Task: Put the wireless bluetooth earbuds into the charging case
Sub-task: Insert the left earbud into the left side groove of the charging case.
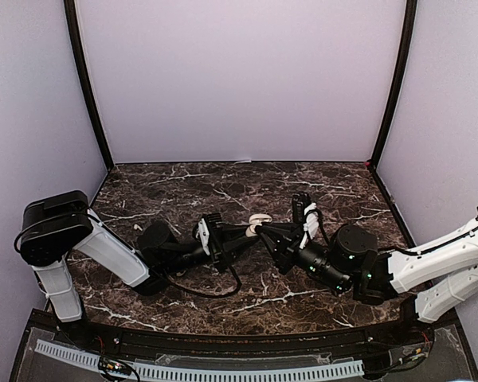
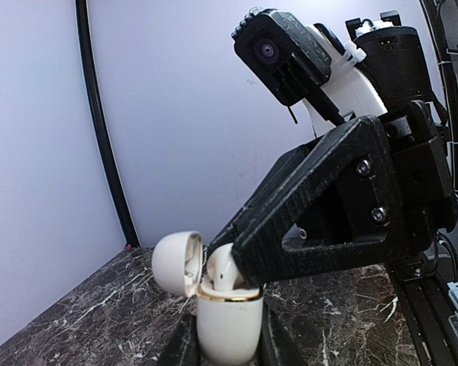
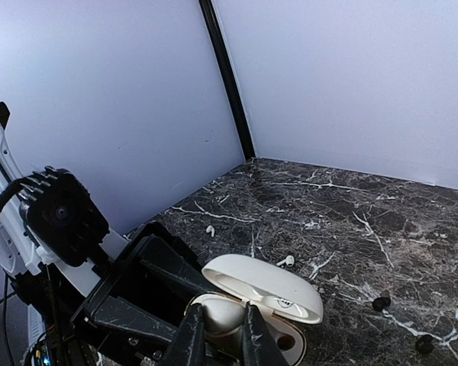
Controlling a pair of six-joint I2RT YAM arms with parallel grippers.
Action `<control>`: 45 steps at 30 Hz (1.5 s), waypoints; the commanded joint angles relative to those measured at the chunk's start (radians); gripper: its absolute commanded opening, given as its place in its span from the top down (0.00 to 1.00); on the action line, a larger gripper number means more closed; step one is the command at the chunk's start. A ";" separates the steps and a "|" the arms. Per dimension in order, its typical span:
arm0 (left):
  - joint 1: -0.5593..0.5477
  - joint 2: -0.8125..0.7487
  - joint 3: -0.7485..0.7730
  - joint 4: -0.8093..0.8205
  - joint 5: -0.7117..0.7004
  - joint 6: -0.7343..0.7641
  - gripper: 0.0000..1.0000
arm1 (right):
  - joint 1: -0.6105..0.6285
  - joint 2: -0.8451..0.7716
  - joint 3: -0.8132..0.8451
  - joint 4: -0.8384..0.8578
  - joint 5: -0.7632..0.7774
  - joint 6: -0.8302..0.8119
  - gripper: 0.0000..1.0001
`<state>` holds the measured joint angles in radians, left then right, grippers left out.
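My left gripper (image 2: pixel 227 339) is shut on a white charging case (image 2: pixel 229 324) with a gold rim, held upright with its lid (image 2: pixel 174 263) hinged open. My right gripper (image 3: pixel 220 332) is shut on a white earbud (image 3: pixel 217 311), whose lower end sits in the case's mouth; the bud also shows in the left wrist view (image 2: pixel 223 271). In the top view both grippers meet at the table's middle, the left gripper (image 1: pixel 249 231) beside the right gripper (image 1: pixel 265 232). One empty socket shows in the case body (image 3: pixel 288 345) under the open lid (image 3: pixel 263 286).
Two loose white earbuds (image 3: pixel 210 229) (image 3: pixel 288 260) and two black roundish ones (image 3: pixel 381 303) (image 3: pixel 424 345) lie on the dark marble table (image 3: pixel 343 213). Pale walls with black corner posts (image 3: pixel 227 76) enclose it. The right arm's wrist camera (image 2: pixel 278 53) looms close above the case.
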<state>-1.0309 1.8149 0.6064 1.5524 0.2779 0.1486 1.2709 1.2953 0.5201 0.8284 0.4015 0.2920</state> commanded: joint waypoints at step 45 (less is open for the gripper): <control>0.000 -0.010 -0.015 0.282 -0.009 -0.115 1.00 | -0.056 -0.321 -0.060 -0.375 -0.031 -0.101 0.49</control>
<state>-1.0317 1.8149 0.6060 1.6001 0.2710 0.0849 1.2533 1.0012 0.4606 0.5327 0.3817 0.1669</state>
